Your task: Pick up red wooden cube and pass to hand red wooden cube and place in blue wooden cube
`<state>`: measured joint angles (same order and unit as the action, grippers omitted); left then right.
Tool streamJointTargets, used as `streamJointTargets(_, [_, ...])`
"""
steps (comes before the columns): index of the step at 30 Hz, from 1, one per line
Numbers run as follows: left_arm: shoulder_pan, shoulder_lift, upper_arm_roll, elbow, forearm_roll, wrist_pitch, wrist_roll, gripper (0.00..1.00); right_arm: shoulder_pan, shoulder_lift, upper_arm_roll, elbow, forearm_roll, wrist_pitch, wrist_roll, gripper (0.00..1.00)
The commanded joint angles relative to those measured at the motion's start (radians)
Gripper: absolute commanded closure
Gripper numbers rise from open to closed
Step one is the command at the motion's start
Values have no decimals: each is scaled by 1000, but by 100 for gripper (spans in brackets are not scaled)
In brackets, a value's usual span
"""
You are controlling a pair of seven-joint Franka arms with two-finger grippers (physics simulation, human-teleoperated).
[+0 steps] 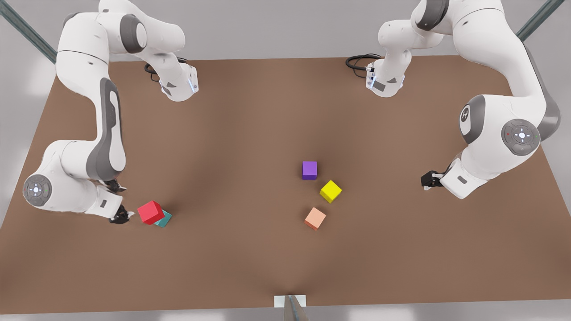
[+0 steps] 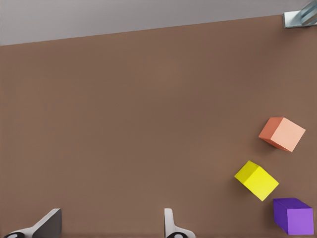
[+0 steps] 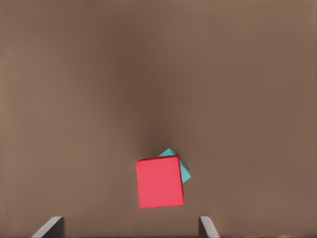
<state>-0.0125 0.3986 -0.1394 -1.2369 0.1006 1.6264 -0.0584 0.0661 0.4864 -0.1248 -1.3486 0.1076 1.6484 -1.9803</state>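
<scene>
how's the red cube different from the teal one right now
The red cube sits on top of the teal cube, which rests on the table. The red one shows in full; the teal one is mostly covered, with a corner peeking out. They are turned at different angles. Both look the same size and lie in front of the open right gripper.

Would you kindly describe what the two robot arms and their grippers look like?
Both arms have glossy white rounded shells with grey joint sections and grey round caps bearing small lights. The left gripper and right gripper are black with pale grey fingertips. Black cables loop at each base.
</scene>
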Motion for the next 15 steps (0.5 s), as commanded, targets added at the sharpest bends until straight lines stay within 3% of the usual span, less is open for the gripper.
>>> streamJointTargets(1, [5, -1, 0, 1, 1, 0, -8, 0, 6, -5, 7, 29, -62, -200, 1572, 0])
streamJointTargets(3, [6, -1, 0, 1, 1, 0, -8, 0, 8, 0, -2, 61, -68, -206, 1874, 0])
streamJointTargets(5, [6, -1, 0, 1, 1, 0, -8, 0, 26, -127, 11, 74, -77, -324, 2028, 0])
streamJointTargets(9, [8, -1, 0, 1, -1, -2, -8, 0, 49, -327, 17, -89, -121, -202, 1931, 0])
streamJointTargets(15, [8, -1, 0, 1, 1, 0, -8, 0, 57, -319, 16, -73, -120, -200, 1956, 0])
